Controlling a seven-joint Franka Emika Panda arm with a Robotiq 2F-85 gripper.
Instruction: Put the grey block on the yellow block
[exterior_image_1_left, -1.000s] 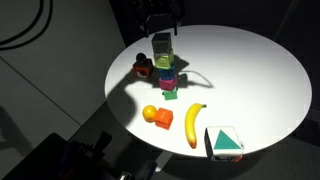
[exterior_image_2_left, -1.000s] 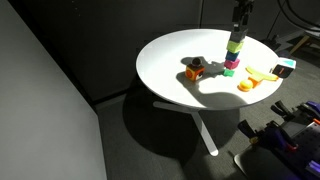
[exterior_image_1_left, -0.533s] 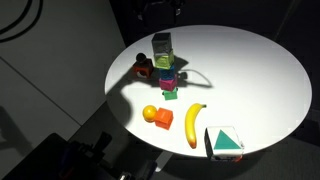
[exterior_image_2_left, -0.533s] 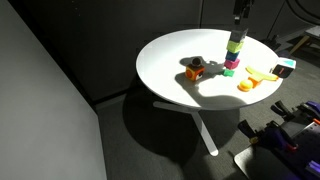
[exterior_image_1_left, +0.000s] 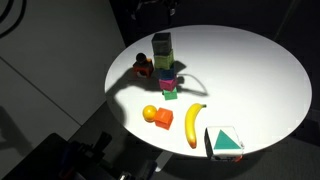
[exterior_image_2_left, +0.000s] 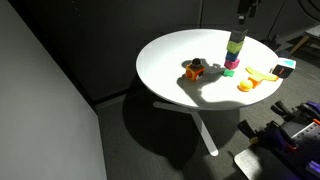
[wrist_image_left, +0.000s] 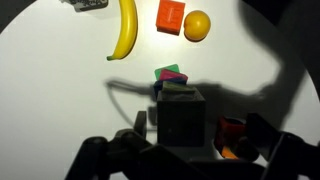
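The grey block (exterior_image_1_left: 162, 42) sits on top of a stack of toy blocks, directly on the yellow block (exterior_image_1_left: 163, 57), on the round white table (exterior_image_1_left: 250, 70). Both blocks also show in an exterior view, grey (exterior_image_2_left: 236, 36) over yellow (exterior_image_2_left: 235, 45). In the wrist view the grey block (wrist_image_left: 183, 118) is a dark cube that hides most of the yellow block. My gripper (wrist_image_left: 190, 160) is open and empty, above the stack and clear of it. It shows at the top edge in both exterior views (exterior_image_1_left: 152, 6) (exterior_image_2_left: 244, 12).
A red and orange toy (exterior_image_1_left: 143, 68) stands beside the stack. A green block (exterior_image_1_left: 170, 93) lies at its foot. Toward the table's near edge lie a yellow ball (exterior_image_1_left: 150, 112), an orange block (exterior_image_1_left: 163, 119), a banana (exterior_image_1_left: 193, 123) and a teal and white box (exterior_image_1_left: 226, 142).
My gripper has risen straight up away from the stack. The grey block stays on the yellow block and nothing else has moved.
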